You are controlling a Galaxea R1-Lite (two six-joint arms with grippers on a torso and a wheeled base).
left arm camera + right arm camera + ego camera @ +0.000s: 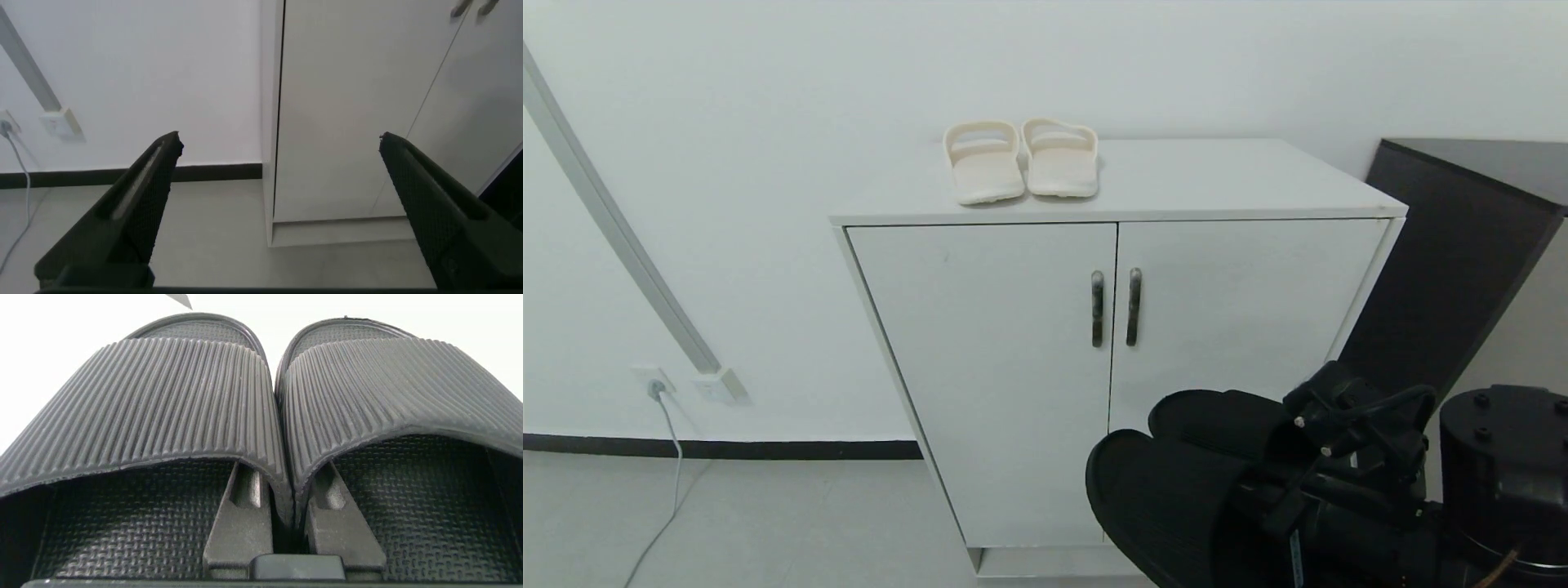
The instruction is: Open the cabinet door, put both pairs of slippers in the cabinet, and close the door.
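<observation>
Nothing of the task is finished: both doors (988, 359) of the cabinet (1217, 180) are shut and the cream slippers (1021, 159) lie on its top. Your right gripper (283, 480) is clamped on the black slippers (1176, 482) (one finger inside each, it seems, pinching the inner walls together) low before the right door (1241, 318); your left gripper (279, 140) is wide open and empty, so it could take a handle (1097, 308).

Right arm (1356, 498) sitting at the lower right of the head view, right gripper (288, 508) pinching the black slippers (188, 400) together (one finger inside each), left gripper (279, 140) hanging wide open, fingers (140, 204) splaying toward both frame edges
</observation>
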